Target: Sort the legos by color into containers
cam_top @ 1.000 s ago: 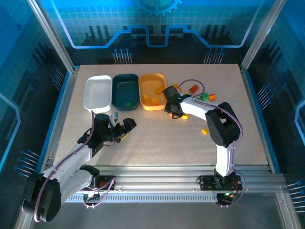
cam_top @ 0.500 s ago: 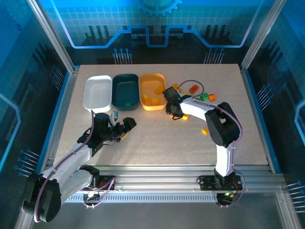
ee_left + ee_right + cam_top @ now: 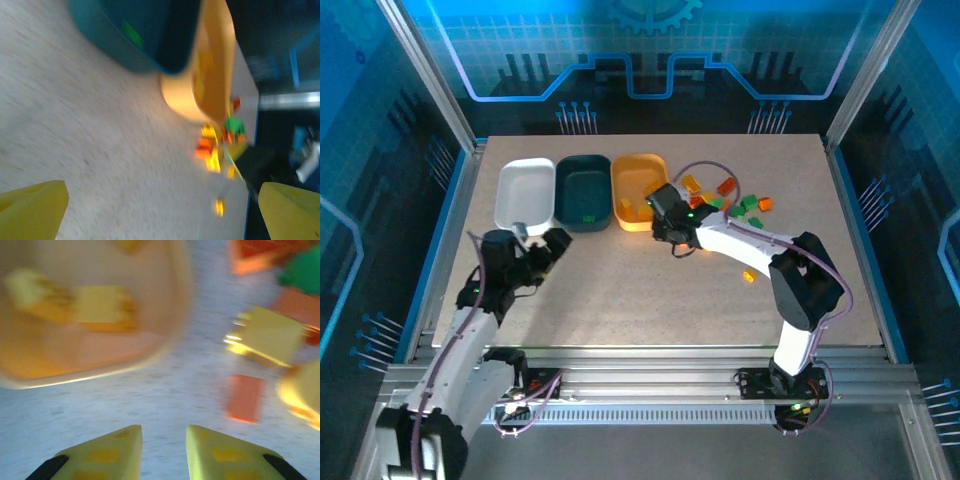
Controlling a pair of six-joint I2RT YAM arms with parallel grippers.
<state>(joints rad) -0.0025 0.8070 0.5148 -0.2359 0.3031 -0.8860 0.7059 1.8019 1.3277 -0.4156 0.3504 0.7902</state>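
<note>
Three containers stand in a row at the back left: a white tub [image 3: 525,193], a dark teal tub [image 3: 582,188] [image 3: 115,45] and an orange tub [image 3: 638,172] [image 3: 165,347]. One green lego [image 3: 587,217] lies in the teal tub, and yellow legos [image 3: 102,305] lie in the orange one. Loose legos [image 3: 720,195] [image 3: 215,145] are clustered right of the orange tub. My right gripper [image 3: 672,235] [image 3: 164,432] hovers at that tub's near right corner, its jaws narrowly apart over bare table. My left gripper [image 3: 550,245] [image 3: 162,200] is wide open near the white tub.
A single yellow brick [image 3: 748,276] [image 3: 219,206] lies alone on the table right of centre. In the right wrist view a yellow brick [image 3: 267,337] and a red-orange one lie close to the right finger, a green one farther off.
My right gripper has slid left to the orange tub's corner and its jaws have narrowed. My left arm has swung back and to the left, toward the white tub.
</note>
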